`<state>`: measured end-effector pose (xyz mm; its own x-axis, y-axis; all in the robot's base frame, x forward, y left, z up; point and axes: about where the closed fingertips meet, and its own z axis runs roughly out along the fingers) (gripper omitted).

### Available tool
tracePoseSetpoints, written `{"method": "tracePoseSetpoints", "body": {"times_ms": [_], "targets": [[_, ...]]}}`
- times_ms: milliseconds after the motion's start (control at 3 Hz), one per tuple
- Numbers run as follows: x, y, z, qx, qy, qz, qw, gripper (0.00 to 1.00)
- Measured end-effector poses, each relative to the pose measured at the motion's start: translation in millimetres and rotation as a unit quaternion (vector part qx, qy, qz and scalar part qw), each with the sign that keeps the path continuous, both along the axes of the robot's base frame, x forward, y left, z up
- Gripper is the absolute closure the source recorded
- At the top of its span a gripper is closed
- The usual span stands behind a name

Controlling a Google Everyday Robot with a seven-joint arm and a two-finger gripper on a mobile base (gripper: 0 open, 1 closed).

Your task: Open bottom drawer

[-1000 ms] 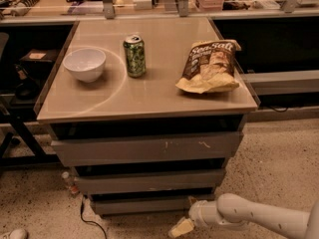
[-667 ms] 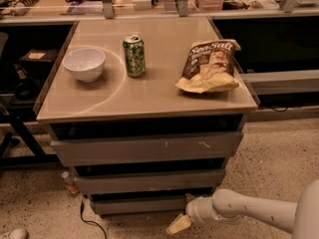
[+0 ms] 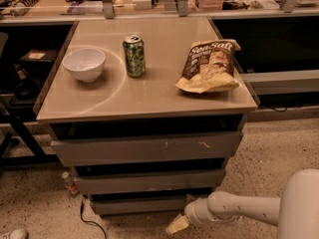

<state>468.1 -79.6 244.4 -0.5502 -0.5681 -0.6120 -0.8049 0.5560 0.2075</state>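
Observation:
The cabinet has three grey drawer fronts. The tallest front (image 3: 149, 149), with pale scratch marks, is on top, the mid-sized front (image 3: 149, 181) below it, and the narrow bottom drawer (image 3: 139, 204) lowest, near the floor. The bottom drawer's front sits about flush with the others. My white arm (image 3: 239, 209) reaches in from the lower right. My gripper (image 3: 178, 224) is low by the floor, just below and in front of the bottom drawer's right end. Its pale fingertips (image 3: 174, 226) point down-left.
On the cabinet top (image 3: 149, 98) stand a white bowl (image 3: 84, 63), a green can (image 3: 134, 55) and a chip bag (image 3: 209, 66). A cable (image 3: 87, 218) and a small bottle (image 3: 67, 181) lie on the floor at the left. A dark table frame (image 3: 20, 133) stands left.
My arm and gripper have shifted a little to the left, closer under the bottom drawer's right end. The drawers and the tabletop objects have not moved.

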Motion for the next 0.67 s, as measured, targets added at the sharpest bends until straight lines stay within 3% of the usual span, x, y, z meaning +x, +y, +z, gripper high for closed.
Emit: {"method": "tracePoseSetpoints", "body": {"times_ms": [667], "targets": [[17,-8,-13,0.004,-0.011,-0.005,0.9999,0.00]]}}
